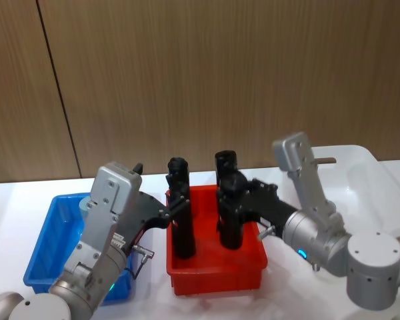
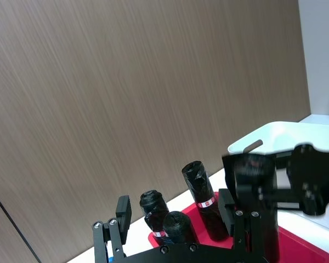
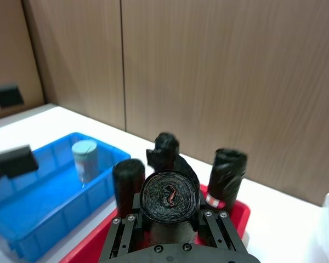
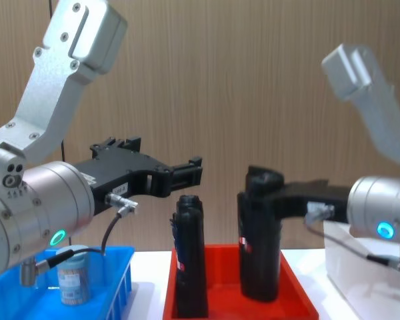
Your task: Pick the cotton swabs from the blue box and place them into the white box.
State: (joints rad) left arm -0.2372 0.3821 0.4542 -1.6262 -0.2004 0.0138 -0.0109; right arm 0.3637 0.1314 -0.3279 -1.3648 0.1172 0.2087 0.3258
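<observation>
- The counter [image 1: 13,200] is white, and on it from the robot's left to right stand the blue box [image 1: 47,250], a red tray [image 1: 217,270] and the white box [image 1: 363,177].
- The white box sits at the counter's right end, behind the right arm; its handle cut-out faces the wall.
- The red tray lies at the middle, between the two boxes, and holds several tall black packs [image 1: 180,220] standing upright.
- The blue box sits at the left end, just beside the tray.
- The left gripper [image 4: 187,175] hangs above the gap between blue box and tray, its fingers spread wide and empty, level with the pack tops.
- The right gripper [image 3: 170,222] is clamped on one black pack [image 4: 260,233] over the tray's right half.
- One jar of the cotton swabs [image 3: 85,160] stands upright in the blue box, below and to the left of the left gripper, well apart from the right one; the black packs stand between it and the white box.
</observation>
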